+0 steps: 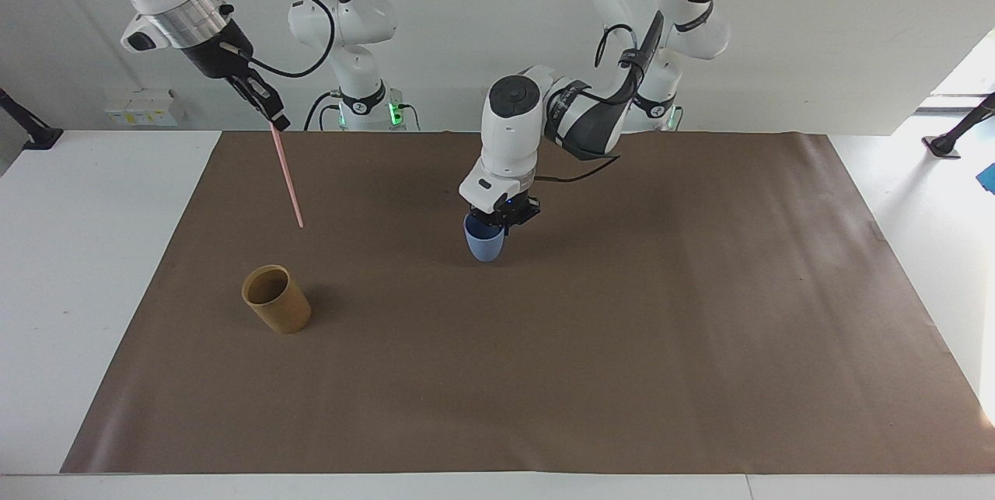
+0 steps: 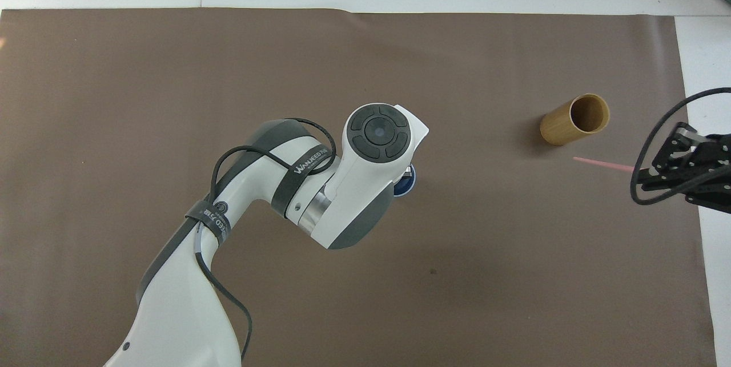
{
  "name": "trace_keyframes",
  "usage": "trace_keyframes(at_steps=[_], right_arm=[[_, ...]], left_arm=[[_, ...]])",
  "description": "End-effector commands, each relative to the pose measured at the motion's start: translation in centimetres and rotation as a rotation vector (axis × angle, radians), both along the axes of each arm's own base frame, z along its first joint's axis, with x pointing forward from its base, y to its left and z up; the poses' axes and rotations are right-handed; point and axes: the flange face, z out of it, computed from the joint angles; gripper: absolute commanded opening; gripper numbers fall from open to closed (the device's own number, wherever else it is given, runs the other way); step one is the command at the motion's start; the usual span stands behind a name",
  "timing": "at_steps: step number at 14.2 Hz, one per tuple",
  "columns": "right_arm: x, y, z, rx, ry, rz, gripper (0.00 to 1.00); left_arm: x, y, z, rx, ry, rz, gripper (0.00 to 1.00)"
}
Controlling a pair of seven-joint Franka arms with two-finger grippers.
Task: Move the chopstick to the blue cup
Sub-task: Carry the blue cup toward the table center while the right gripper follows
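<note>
My left gripper (image 1: 498, 221) is shut on the rim of the light-blue cup (image 1: 483, 242) and holds it upright at the middle of the brown mat; I cannot tell whether its base touches the mat. In the overhead view only a sliver of the blue cup (image 2: 408, 185) shows under the left arm's wrist. My right gripper (image 1: 274, 118) is shut on the top end of the pale pink chopstick (image 1: 288, 177), which hangs slanted in the air over the mat, above and beside the tan cup. The chopstick (image 2: 602, 164) and the right gripper (image 2: 644, 173) also show in the overhead view.
A tan-brown cylindrical cup (image 1: 276, 299) stands on the brown mat (image 1: 622, 375) toward the right arm's end; it also shows in the overhead view (image 2: 573, 120). White table (image 1: 70, 290) borders the mat.
</note>
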Motion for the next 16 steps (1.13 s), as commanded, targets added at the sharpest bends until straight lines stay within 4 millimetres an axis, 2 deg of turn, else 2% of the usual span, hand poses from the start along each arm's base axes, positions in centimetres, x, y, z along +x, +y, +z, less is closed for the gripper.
trace_keyframes(at_steps=[1, 2, 4, 5, 6, 7, 8, 9, 11, 13, 16], right_arm=[[0.4, 2.8, -0.8, 0.056, 0.003, -0.089, 0.00], [0.6, 4.0, -0.8, 0.076, 0.001, -0.114, 0.00], [0.8, 4.8, -1.0, 0.139, 0.020, -0.186, 0.00], [0.8, 5.1, -1.1, 0.169, 0.031, -0.201, 0.00], [0.7, 5.3, -1.1, 0.187, 0.039, -0.211, 0.00], [0.7, 5.5, -1.0, 0.209, 0.052, -0.230, 0.00], [0.7, 5.8, -1.0, 0.241, 0.066, -0.251, 0.00], [0.7, 6.0, -1.1, 0.263, 0.079, -0.266, 0.00], [0.7, 6.4, -1.3, 0.293, 0.108, -0.306, 0.00], [0.6, 6.7, -1.1, 0.326, 0.129, -0.342, 0.00], [0.6, 7.5, -1.0, 0.344, 0.135, -0.350, 0.00]], left_arm=[[0.6, -1.1, -0.1, -0.010, -0.037, 0.019, 0.00], [0.5, -1.0, -0.3, -0.006, -0.035, 0.019, 0.00], [0.8, -1.2, -0.6, -0.030, -0.061, 0.045, 0.00], [0.6, -1.2, -0.8, -0.031, -0.058, 0.046, 0.08], [0.7, -1.2, -0.7, -0.028, -0.061, 0.044, 0.34], [0.7, -1.2, -0.7, -0.027, -0.060, 0.046, 0.65], [0.8, -1.1, -0.5, -0.028, -0.063, 0.047, 0.90], [0.8, -1.0, -0.4, -0.028, -0.064, 0.048, 1.00], [1.1, -0.1, 0.5, -0.016, -0.058, 0.055, 1.00], [1.0, 1.0, 2.8, -0.005, -0.059, 0.063, 1.00], [2.4, 4.6, 6.2, 0.002, -0.064, 0.111, 1.00]])
